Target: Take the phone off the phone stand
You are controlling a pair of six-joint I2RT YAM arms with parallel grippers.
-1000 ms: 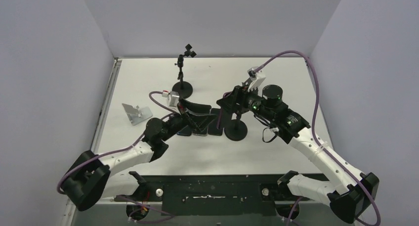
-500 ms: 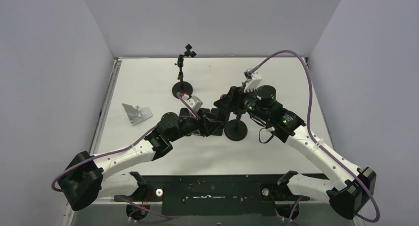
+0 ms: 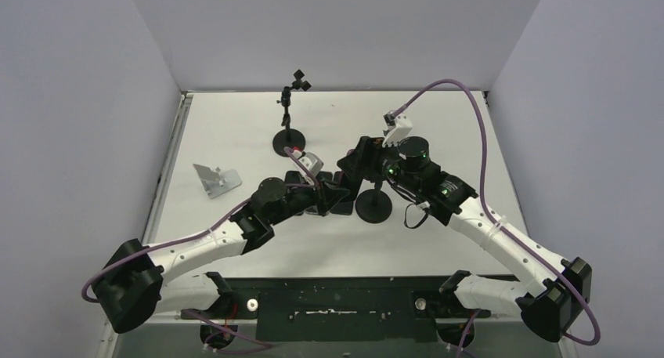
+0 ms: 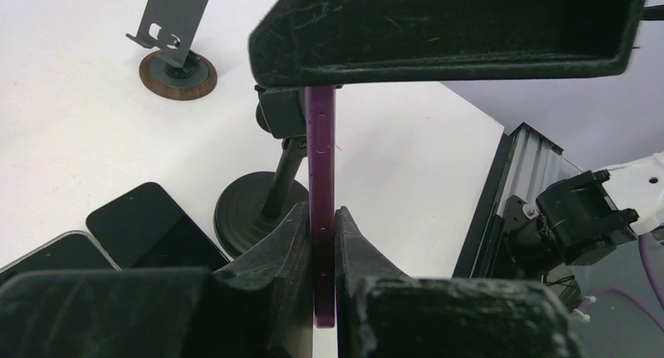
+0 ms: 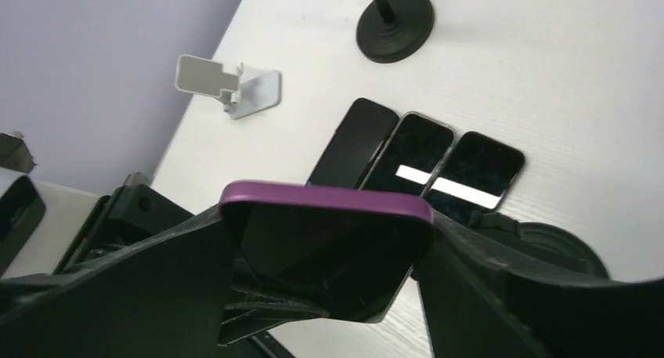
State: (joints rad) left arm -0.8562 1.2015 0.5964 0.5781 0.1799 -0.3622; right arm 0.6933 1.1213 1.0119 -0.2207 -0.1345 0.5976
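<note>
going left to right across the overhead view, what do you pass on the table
small silver stand → tall black stand at the back → round base of the phone stand → right arm; the cluster around the jaws in the middle overlaps too much to order

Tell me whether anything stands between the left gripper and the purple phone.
Nothing visible does. The left gripper is shut on the purple phone itself, its fingers pressing both faces. The right gripper is around the phone higher up.
</note>
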